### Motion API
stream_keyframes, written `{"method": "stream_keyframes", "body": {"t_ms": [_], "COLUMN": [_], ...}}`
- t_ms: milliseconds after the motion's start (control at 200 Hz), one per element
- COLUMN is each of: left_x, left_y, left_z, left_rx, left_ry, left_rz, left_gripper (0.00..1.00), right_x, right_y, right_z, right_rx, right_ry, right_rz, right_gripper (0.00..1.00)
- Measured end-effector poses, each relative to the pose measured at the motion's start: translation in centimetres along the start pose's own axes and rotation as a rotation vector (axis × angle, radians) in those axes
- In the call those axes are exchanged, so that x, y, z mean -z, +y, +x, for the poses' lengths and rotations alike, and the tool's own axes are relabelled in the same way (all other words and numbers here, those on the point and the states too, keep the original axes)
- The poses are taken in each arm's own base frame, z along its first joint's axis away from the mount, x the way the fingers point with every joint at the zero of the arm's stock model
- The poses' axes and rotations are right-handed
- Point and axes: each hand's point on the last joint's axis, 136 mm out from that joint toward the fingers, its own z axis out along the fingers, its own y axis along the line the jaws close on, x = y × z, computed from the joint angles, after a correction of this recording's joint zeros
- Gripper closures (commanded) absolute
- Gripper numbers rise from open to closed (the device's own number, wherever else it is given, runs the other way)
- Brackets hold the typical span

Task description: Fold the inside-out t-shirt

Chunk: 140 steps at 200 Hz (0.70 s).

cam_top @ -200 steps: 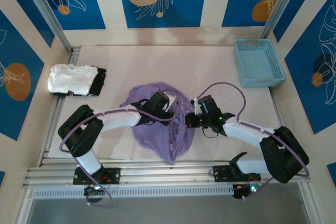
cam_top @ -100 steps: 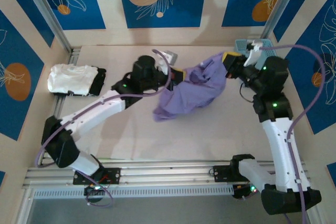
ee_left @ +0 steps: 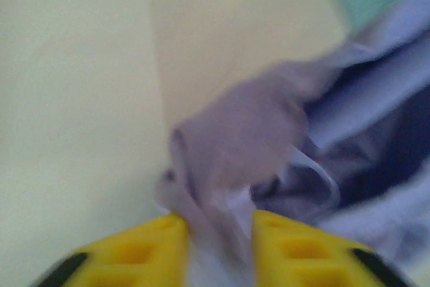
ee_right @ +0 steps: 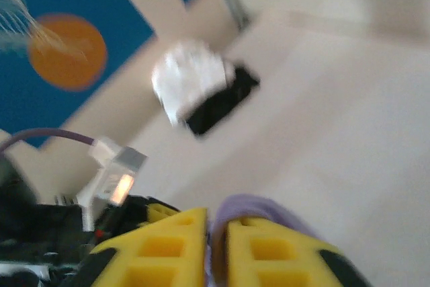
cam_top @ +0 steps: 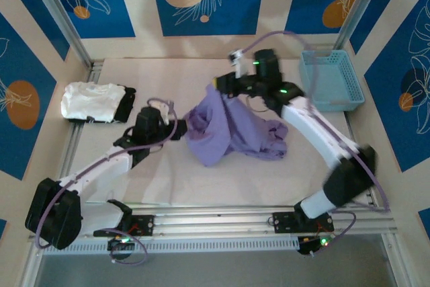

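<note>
— Both arms have swung since half a second back: the left claw [cam_top: 180, 134] has dropped to left of centre, the right claw [cam_top: 218, 87] has crossed to upper centre, and the lavender cotton t-shirt [cam_top: 235, 129] now slumps bunched on the pale worktop [cam_top: 255, 181] mid-frame, one corner raised.
— Any hold left, from above?
— Cloth meets both claws. Left wrist view: a twisted fold of t-shirt [ee_left: 235, 146] fills the gap between yellow pads [ee_left: 134, 253] standing partway apart. That grip looks loose; one tug could slip it free.
— And the right wrist?
— Its pads [ee_right: 168, 247] pinch narrow on a bulge of t-shirt [ee_right: 247, 208] at bottom centre; a folded white garment [ee_right: 191, 82] and a folded black garment [ee_right: 222, 102] lie upper centre. If only one claw keeps hold, I'd expect a dragged heap, not a flat spread.
</note>
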Motion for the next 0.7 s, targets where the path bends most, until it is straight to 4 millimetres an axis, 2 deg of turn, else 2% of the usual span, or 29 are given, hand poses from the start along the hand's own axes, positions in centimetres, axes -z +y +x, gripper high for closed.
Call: {"method": "stream_keyframes", "body": {"t_ms": [35,85,125,165,225,350,465,585,630,700], "left_x": [-0.2,-0.1,0.2,0.6,1.2,0.8,-2.1,-5.4,-6.6,-8.0], "left_y": [1.8,3.5,4.0,3.7,2.3,-2.4,-4.8,-6.7,-7.5,-8.1], "left_z": [1.8,3.4,4.0,4.1,3.8,5.0,6.7,7.4,7.4,7.1], "left_rx": [0.007,0.002,-0.008,-0.022,-0.064,-0.182,-0.273,-0.367,-0.397,-0.429], "left_ry": [0.039,0.078,0.088,0.082,0.053,0.061,0.14,0.181,0.184,0.176], "left_rz": [-0.061,-0.124,-0.146,-0.143,-0.118,-0.016,-0.005,-0.028,-0.036,-0.056], "left_gripper": [0.49,0.45,0.41,0.37,0.33,0.29,0.28,0.29,0.32,0.44], "right_x": [-2.9,-5.6,-6.6,-6.7,-5.8,-2.0,1.3,3.1,3.4,3.6], "right_y": [-1.3,-3.0,-3.7,-4.1,-4.4,-4.8,-5.5,-7.4,-8.2,-9.2], "right_z": [2.8,6.5,9.0,11.0,12.4,12.5,13.2,16.0,17.2,18.7], "right_rx": [-0.039,-0.093,-0.121,-0.137,-0.154,-0.15,-0.138,-0.138,-0.144,-0.155], "right_ry": [0.09,0.201,0.267,0.312,0.337,0.287,0.24,0.264,0.284,0.31], "right_rz": [0.002,0.018,0.029,0.039,0.06,0.115,0.2,0.322,0.363,0.405], "right_gripper": [0.7,0.67,0.65,0.63,0.62,0.61,0.57,0.52,0.5,0.44]}}
